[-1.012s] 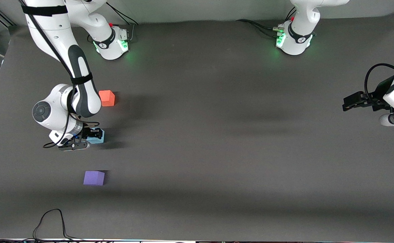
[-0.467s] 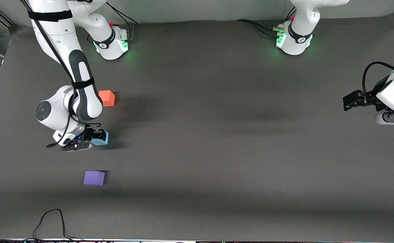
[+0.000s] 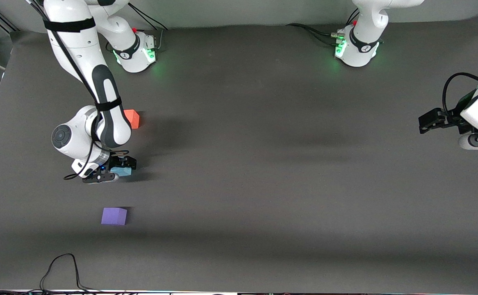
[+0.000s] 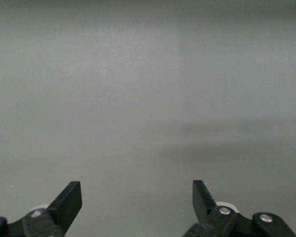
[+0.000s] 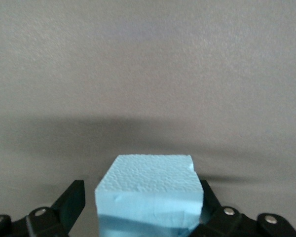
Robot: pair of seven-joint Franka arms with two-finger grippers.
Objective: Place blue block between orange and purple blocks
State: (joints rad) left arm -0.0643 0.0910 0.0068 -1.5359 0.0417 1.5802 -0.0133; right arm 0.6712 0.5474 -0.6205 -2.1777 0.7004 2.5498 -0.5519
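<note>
Blue block (image 3: 122, 171) lies low between the fingers of the right gripper (image 3: 116, 170), toward the right arm's end of the table (image 3: 263, 164). It appears to rest on the surface, though contact underneath cannot be confirmed. In the right wrist view the block (image 5: 148, 187) is seen between 2 spread fingers. A gap of bare table shows between 1 finger (image 5: 71, 197) and the block's side, while the other finger sits just beside the opposite side. The jaws are therefore judged to be released, with the block framed but not squeezed.

The spot is explained by the task. The orange block (image 3: 133, 119) lies farther from the front camera, partly hidden by the right arm's wrist. The purple block (image 3: 114, 216) lies nearer to that camera. The blue block sits between these 2, roughly on the line that joins them and well apart from each. The placing is therefore judged to be done or nearly done. What seems to be left is a straight lift of the open fingers, so that the block is not nudged off that line by the finger close to it.

At the left arm's end of the table the left gripper (image 3: 425, 122) is held above bare table, waiting. Its fingers are spread wide with nothing between them, as the left wrist view shows.
</note>
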